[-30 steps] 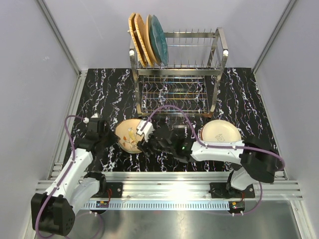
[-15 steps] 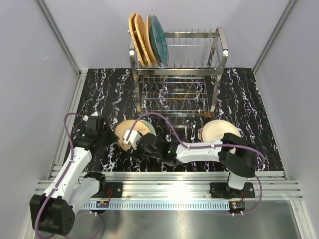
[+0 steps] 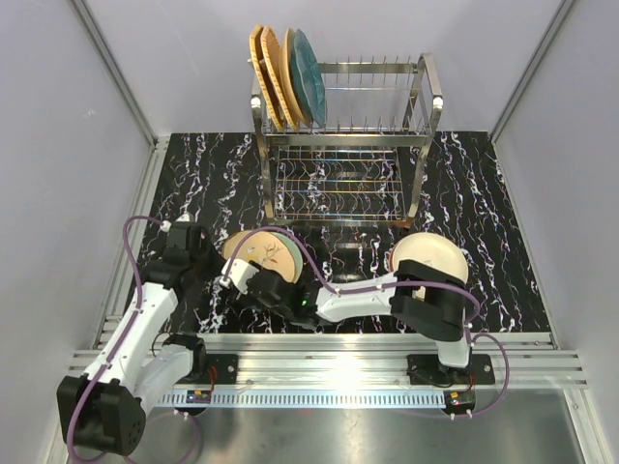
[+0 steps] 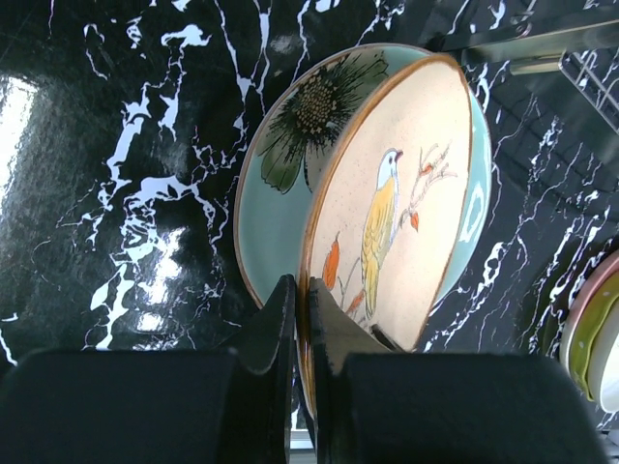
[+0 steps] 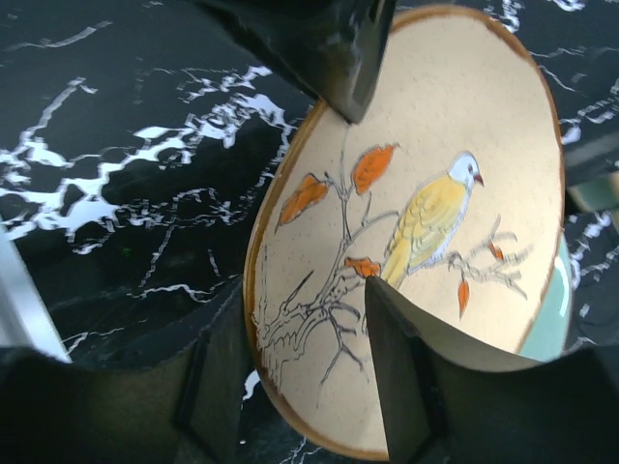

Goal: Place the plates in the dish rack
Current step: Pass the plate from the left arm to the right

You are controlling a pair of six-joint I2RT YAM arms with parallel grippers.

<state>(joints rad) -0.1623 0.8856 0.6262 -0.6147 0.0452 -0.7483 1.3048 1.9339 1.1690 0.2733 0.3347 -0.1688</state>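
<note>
Left wrist: left claw (image 4: 300, 290) pinches the rim of the round glossy bird plate (image 4: 387, 213); right wrist: right claw (image 5: 305, 300) gapes astride it.

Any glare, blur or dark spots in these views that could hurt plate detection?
Top external: sharp and evenly lit, only glints on the dish rack and the front rail. Left wrist: blown-out glare on the glossy table at left; bird plate crisp. Right wrist: bird plate crisp, near fingers dark and soft.
</note>
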